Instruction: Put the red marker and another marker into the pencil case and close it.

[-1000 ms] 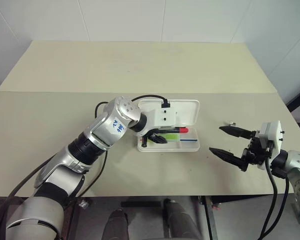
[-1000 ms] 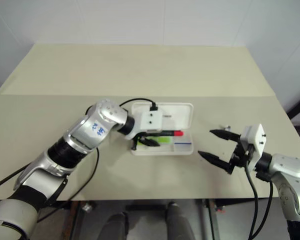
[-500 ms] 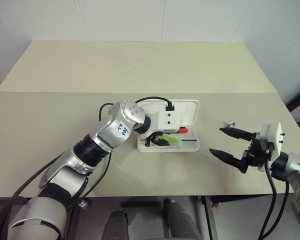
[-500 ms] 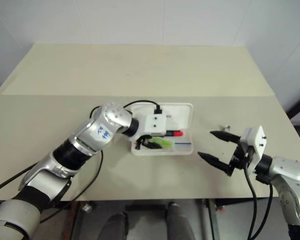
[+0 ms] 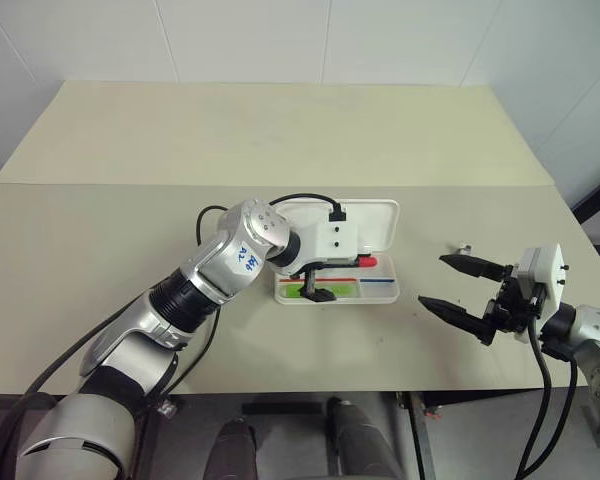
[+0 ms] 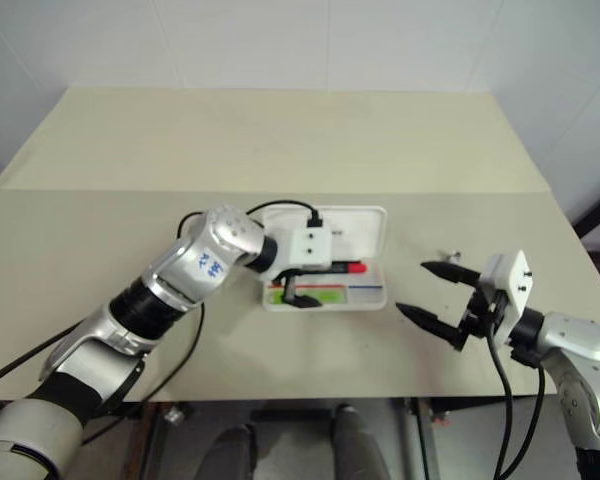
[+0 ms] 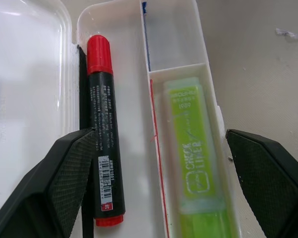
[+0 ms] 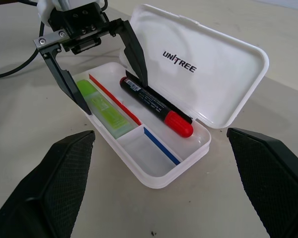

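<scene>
The white pencil case (image 5: 385,296) lies open mid-table, its lid (image 8: 208,59) tipped back. The red marker (image 7: 103,129) lies in the long compartment by the hinge, red cap towards the blue-striped end. The light-green marker (image 7: 194,158) lies flat in the front compartment beside the red stripe. My left gripper (image 7: 159,132) is open just above the tray, one finger over the red marker's side and the other past the tray's front wall, holding nothing. My right gripper (image 5: 432,279) hovers open and empty to the right of the case.
A small pale scrap (image 5: 463,247) lies on the table near my right gripper. A black cable (image 5: 305,198) loops from my left wrist over the lid. The table's front edge (image 5: 310,390) runs close below both arms.
My left gripper has opened and let go of the light-green marker, which now lies flat in the front compartment. The right arm has not moved.
</scene>
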Controlling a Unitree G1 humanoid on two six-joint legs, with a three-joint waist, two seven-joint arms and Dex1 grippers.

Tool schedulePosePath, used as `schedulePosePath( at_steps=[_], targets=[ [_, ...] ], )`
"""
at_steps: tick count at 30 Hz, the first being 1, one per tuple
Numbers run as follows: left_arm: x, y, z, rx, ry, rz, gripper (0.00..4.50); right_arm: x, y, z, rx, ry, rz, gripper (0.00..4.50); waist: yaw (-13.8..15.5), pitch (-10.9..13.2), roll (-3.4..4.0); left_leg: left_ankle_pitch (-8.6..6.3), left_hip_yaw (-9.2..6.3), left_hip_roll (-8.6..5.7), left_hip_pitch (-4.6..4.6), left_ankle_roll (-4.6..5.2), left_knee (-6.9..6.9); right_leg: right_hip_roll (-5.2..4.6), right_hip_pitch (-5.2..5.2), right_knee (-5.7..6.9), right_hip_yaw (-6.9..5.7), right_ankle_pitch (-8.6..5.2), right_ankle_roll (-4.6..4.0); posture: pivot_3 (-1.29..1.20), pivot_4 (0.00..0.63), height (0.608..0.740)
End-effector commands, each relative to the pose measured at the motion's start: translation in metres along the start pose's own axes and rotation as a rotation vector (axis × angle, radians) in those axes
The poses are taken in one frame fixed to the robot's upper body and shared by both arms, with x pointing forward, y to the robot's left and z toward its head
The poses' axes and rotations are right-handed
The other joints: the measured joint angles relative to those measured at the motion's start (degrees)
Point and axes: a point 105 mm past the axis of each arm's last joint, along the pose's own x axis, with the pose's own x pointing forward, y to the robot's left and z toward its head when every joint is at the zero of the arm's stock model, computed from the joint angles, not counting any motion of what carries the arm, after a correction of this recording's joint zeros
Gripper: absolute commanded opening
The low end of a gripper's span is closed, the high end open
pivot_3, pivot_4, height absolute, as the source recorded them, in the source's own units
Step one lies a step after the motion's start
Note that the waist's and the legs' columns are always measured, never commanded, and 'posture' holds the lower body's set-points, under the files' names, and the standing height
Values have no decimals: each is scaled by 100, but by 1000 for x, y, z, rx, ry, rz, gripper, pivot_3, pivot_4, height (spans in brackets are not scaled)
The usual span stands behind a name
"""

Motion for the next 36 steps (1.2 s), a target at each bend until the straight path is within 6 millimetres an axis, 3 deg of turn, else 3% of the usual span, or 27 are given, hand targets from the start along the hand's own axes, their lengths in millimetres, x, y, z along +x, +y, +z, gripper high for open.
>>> schedulePosePath(
  at_steps=[1, 4, 10, 14, 19, 22, 26, 36],
  targets=[
    [-6, 7, 14, -14, -65, 50, 4491, 2, -3, 8, -32, -34, -13, 4500, 2, 0, 0, 0, 0, 0, 0, 0, -1, 0, 0, 0, 0, 0, 0, 0, 150, 740],
    [-12, 8, 23, -20, -126, 48, 4491, 2, -11, 7, -38, -38, -50, 4500, -4, 0, 0, 0, 0, 0, 0, 0, 0, 0, 0, 0, 0, 0, 0, 0, 150, 740],
    [-42, -21, 31, -12, -406, -136, 4491, -7, -58, -3, -23, -10, -282, 4500, -21, -2, 8, 0, 1, 0, 4, 0, -10, 0, -1, 4, -1, 2, -4, 0, 150, 740],
    [-60, -30, 20, 2, -525, -202, 4491, -12, -89, -25, 18, 30, -488, 4500, -15, -3, 9, 2, 1, 0, 3, -2, -1, -1, 0, 6, 0, 6, -4, 0, 150, 740],
    [-89, -44, 12, 64, -708, -299, 4491, -6, -94, -46, 100, 12, -588, 4500, -17, -4, 11, 5, 1, 0, 4, -3, -3, -1, 0, 5, 0, 8, -5, 0, 150, 740],
    [-98, -48, 0, 98, -719, -331, 4491, -5, -95, -56, 143, 7, -647, 4500, -17, -5, 12, 5, 1, 0, 2, -4, -2, -1, 1, 5, 0, 10, -1, 0, 150, 740],
    [-102, -41, -13, 94, -689, -298, 4491, -4, -96, -67, 182, -4, -704, 4500, -37, -6, 14, 5, 1, 0, 7, -4, -2, -1, 3, 6, 0, 11, -3, 0, 150, 740],
    [-105, -25, -16, 107, -679, -228, 4491, -7, -109, -86, 256, -3, -834, 4500, -143, -7, 16, 7, 0, 0, 4, -5, -5, -1, 6, -1, 0, 17, 0, 0, 150, 740]
  ],
)
